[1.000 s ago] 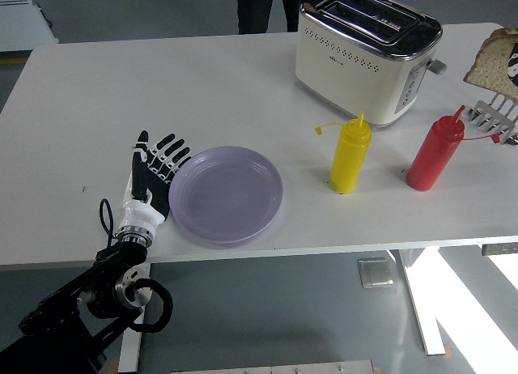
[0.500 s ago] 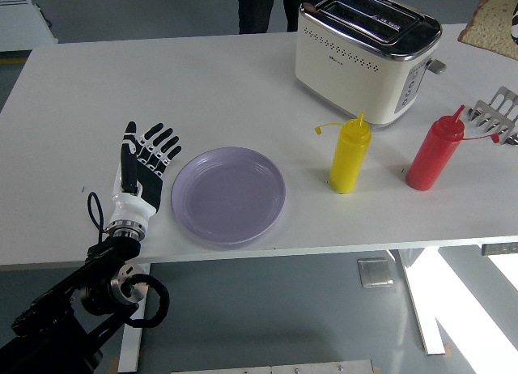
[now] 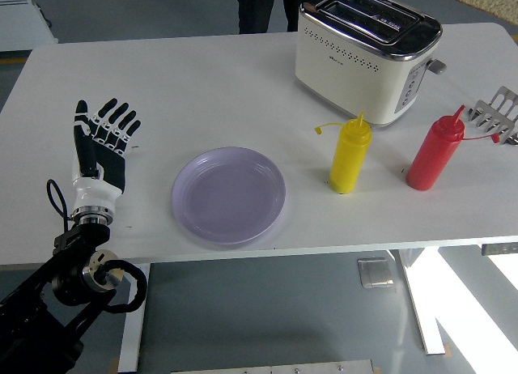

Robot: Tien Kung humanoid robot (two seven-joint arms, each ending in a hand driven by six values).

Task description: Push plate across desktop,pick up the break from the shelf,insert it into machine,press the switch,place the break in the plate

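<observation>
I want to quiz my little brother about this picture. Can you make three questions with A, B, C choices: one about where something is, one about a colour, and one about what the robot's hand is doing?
1. Where is the plate?
A. left of the yellow bottle
B. on top of the toaster
C. behind the red bottle

2. What colour is the plate?
A. green
B. pale purple
C. black

3. What is the left hand doing?
A. gripping the plate
B. squeezing a bottle
C. open, holding nothing

Answers:
1 A, the plate lies left of the yellow bottle.
2 B, it looks light purple.
3 C, its fingers are spread, apart from the plate.
</observation>
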